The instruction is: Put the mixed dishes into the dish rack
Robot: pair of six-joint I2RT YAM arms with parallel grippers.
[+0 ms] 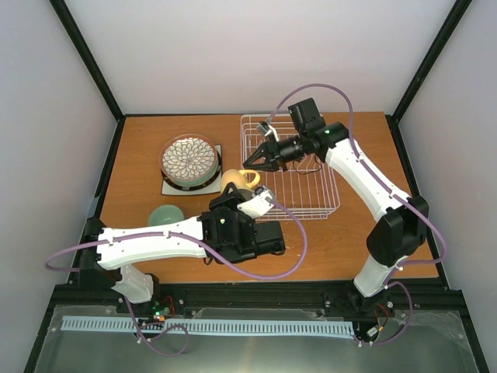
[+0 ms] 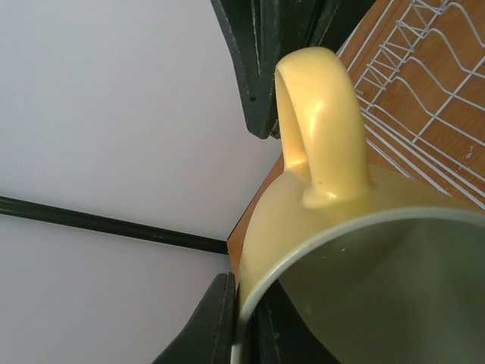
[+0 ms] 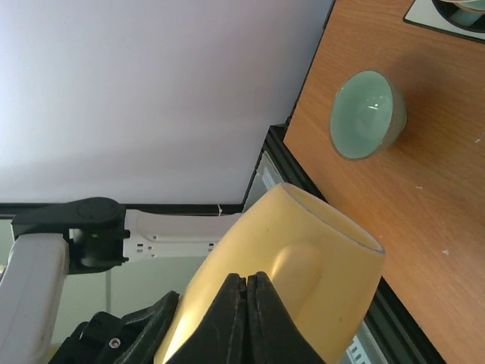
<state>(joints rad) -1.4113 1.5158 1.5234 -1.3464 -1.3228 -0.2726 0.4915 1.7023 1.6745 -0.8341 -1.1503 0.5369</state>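
Note:
My left gripper (image 1: 233, 194) holds the yellow mug (image 1: 238, 181) up just left of the white wire dish rack (image 1: 311, 203). In the left wrist view the left gripper (image 2: 242, 315) is shut on the mug's rim, one finger outside and one inside, with the handle (image 2: 318, 129) pointing up. My right gripper (image 1: 250, 163) reaches in from over the rack. Its fingers (image 2: 261, 68) sit against the handle's top. In the right wrist view the right gripper (image 3: 247, 279) is shut, tips together against the mug (image 3: 318, 265), nothing between them. The mint-green bowl (image 1: 165, 215) stands on the table.
A stack of round plates topped by the petal-patterned one (image 1: 189, 158) rests on a square white plate (image 1: 169, 187) at the back left. The bowl (image 3: 367, 114) and a corner of the plates (image 3: 455, 11) show in the right wrist view. The rack's wires (image 2: 432, 98) lie beyond the mug.

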